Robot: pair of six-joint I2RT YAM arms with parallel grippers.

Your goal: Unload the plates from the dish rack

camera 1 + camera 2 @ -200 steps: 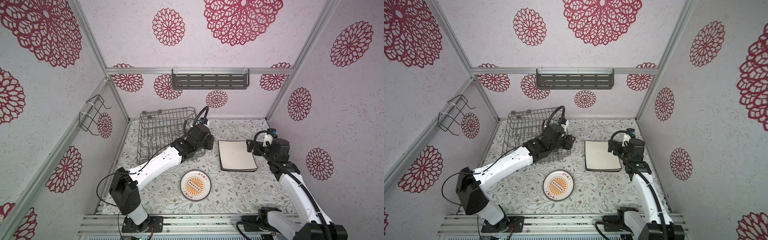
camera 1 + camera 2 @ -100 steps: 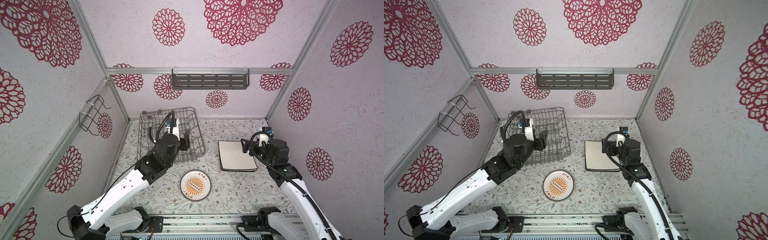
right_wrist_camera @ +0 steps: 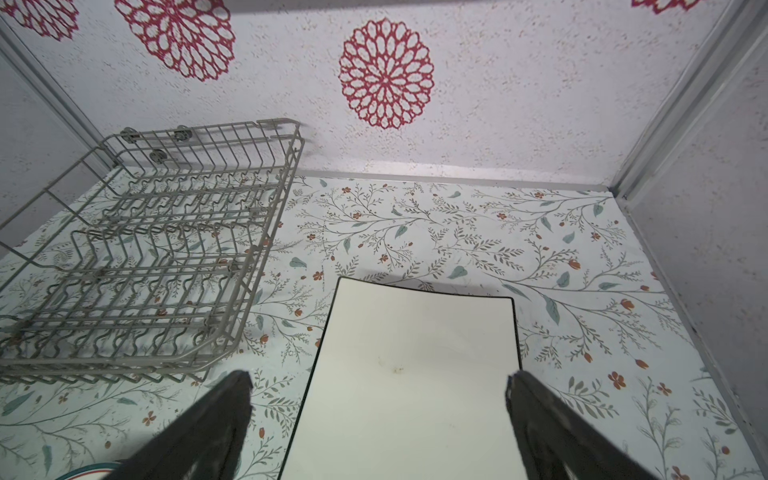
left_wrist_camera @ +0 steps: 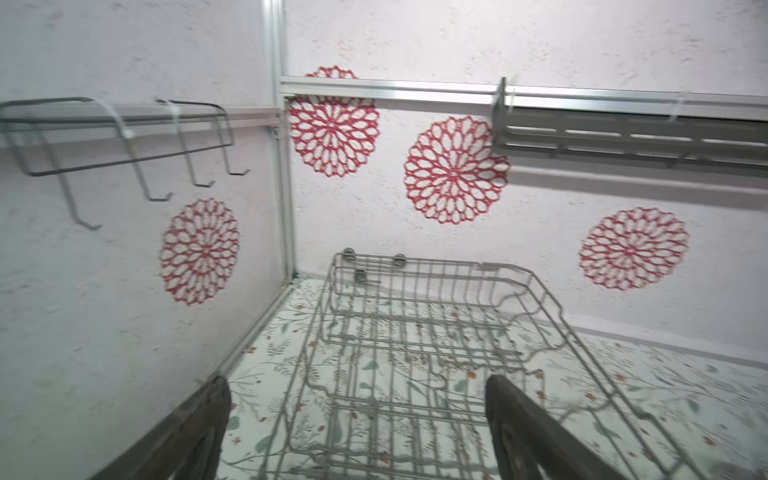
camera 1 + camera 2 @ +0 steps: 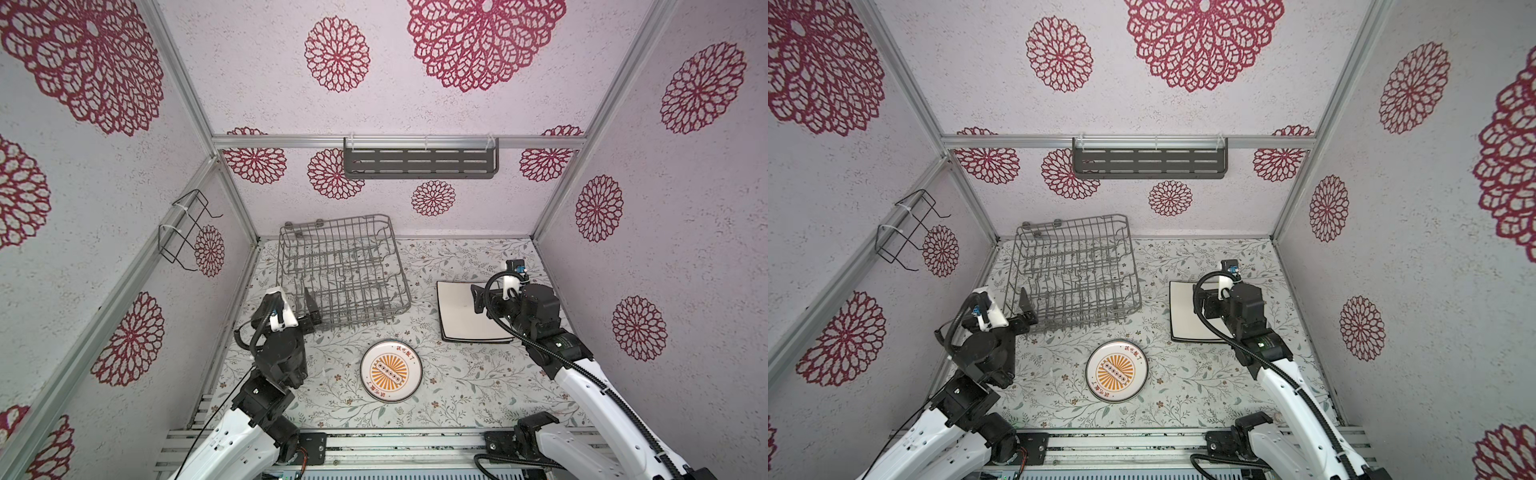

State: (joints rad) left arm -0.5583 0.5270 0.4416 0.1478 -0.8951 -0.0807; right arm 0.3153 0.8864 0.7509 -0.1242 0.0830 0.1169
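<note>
One grey wire dish rack [image 5: 345, 274] with rows of upright tines stands on the flower-printed surface [image 5: 457, 386]. Three plates can be counted. One is a small round white plate with an orange sunburst centre and a dark rim [image 5: 391, 371]. The others form one stack of square white plates with black rims [image 5: 457, 307], whose near edge shows two layers. All of them lie flat on the surface, outside the rack. One dark grey slotted metal shelf [image 5: 419, 163] hangs on the back wall, and one thin black wire bracket [image 5: 185, 230] on the side wall.

There are two arms. The left arm is folded up close to its base, with its wrist aimed at the back wall. The left tool [image 5: 312, 316] has its fingers [image 4: 199, 428] spread wide apart and grips nothing. The rack's near corner lies just ahead of this tool and below the fingers. Neither finger touches the wire.

The right arm is bent sharply at the elbow, its forearm reaching forward past its base. The right tool [image 5: 484, 301] is also spread wide and grips nothing. The square stack sits directly below it, between its fingers [image 3: 552, 428] in the wrist view. The round plate lies between the two tools, nearer the bases.
</note>
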